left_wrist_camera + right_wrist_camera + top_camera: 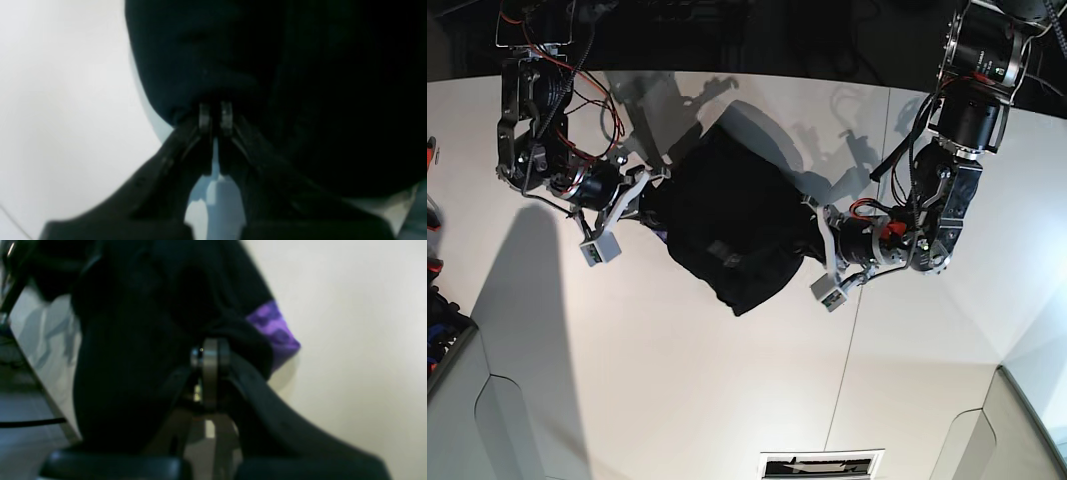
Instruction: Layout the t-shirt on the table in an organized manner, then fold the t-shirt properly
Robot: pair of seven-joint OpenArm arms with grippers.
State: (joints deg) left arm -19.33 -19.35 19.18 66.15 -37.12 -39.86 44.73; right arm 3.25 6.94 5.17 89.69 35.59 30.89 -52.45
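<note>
1. T-shirt point(732, 230), black, bunched between both arms, hanging low over white bench point(727, 390).
2. Left end effector point(215, 115): clenched on fabric.
3. Right end effector point(210, 355): clenched on fabric, beside purple label point(275, 328).

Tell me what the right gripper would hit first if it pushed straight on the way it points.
The t-shirt itself: the right gripper is shut on its black fabric, beside the purple label. Beyond that, depth is unclear.

Black t-shirt point(727, 225), purple label point(275, 328), white table point(727, 380)
</note>
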